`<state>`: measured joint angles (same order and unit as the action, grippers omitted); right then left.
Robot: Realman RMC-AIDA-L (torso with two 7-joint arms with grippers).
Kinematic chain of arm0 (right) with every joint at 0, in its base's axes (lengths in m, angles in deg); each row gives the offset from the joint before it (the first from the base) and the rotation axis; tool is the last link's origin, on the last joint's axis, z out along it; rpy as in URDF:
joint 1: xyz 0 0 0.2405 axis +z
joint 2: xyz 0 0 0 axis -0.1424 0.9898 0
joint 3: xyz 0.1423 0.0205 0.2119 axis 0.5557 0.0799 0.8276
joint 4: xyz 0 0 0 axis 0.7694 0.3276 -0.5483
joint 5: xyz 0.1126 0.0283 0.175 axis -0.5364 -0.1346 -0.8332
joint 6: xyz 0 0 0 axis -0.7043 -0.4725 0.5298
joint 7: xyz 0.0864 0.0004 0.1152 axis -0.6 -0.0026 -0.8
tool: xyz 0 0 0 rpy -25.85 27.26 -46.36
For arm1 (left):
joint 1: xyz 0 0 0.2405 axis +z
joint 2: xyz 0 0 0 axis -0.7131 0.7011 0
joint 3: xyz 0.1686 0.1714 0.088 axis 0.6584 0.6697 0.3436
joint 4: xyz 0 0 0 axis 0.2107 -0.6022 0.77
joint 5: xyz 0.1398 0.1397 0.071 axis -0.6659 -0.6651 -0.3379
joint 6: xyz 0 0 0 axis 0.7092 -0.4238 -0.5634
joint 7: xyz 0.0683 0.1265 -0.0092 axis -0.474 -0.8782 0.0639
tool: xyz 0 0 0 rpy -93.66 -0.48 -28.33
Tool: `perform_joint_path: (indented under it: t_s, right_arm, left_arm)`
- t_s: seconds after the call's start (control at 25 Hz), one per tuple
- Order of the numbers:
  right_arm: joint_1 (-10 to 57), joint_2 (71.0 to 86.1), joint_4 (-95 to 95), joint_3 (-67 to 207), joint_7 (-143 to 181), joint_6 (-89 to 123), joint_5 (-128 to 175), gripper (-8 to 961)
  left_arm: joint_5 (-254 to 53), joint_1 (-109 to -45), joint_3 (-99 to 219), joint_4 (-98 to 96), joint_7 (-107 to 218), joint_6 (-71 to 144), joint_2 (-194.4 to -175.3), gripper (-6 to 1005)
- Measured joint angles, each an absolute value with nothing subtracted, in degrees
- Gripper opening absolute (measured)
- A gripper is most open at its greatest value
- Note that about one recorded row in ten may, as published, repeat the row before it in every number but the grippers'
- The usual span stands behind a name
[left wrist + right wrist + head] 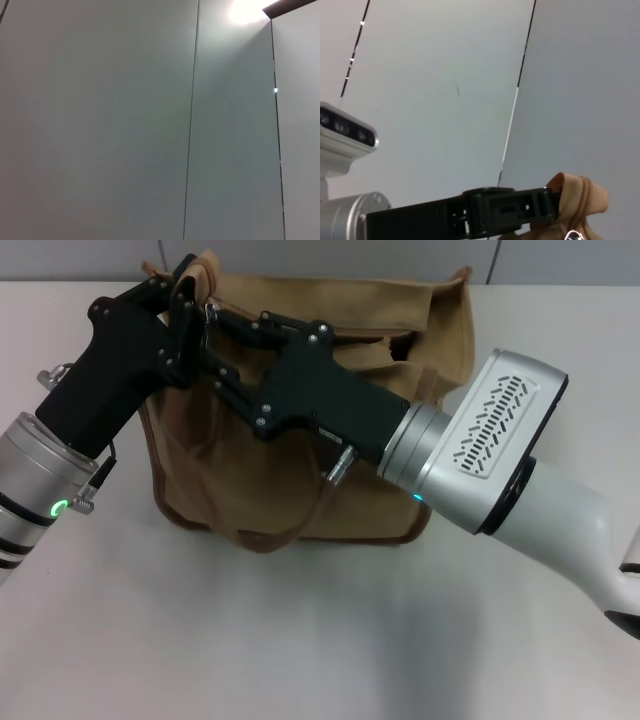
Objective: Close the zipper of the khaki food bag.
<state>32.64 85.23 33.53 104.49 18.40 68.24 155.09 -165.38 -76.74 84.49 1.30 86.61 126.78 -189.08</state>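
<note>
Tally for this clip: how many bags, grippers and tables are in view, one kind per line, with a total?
Bags: 1, the khaki bag
Grippers: 2, the left gripper and the right gripper, both at the bag's far left top corner
Tables: 1, the table
Total: 4

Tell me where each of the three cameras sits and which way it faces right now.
Head view: above, looking down at the boxy tan canvas bag on the pale table; left gripper and right gripper meet at its end.
Left wrist view: faces the grey wall panels; no body shows.
Right wrist view: faces wall; the left gripper on bag fabric.
Shared: bag, left gripper.
</note>
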Motion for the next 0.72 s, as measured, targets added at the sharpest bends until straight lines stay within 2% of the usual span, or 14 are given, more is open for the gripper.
perform_joint_path:
  t_s: [0.2, 0.44, 0.72]
  right_arm:
    - [32.7, 85.42, 33.3, 104.8, 18.4, 68.2, 155.1, 404]
    - [32.8, 85.47, 33.2, 104.9, 18.4, 67.9, 155.1, 225]
    - [33.3, 85.4, 33.2, 105.0, 17.1, 66.4, 155.1, 113]
  left_arm:
    - [-165.4, -76.9, 84.5, 1.3, 86.6, 126.7, -189.08, 22]
    - [-165.4, -77.1, 84.4, 1.3, 86.4, 126.3, -189.09, 22]
    - [-165.3, -77.2, 84.4, 1.3, 86.3, 125.9, -189.08, 22]
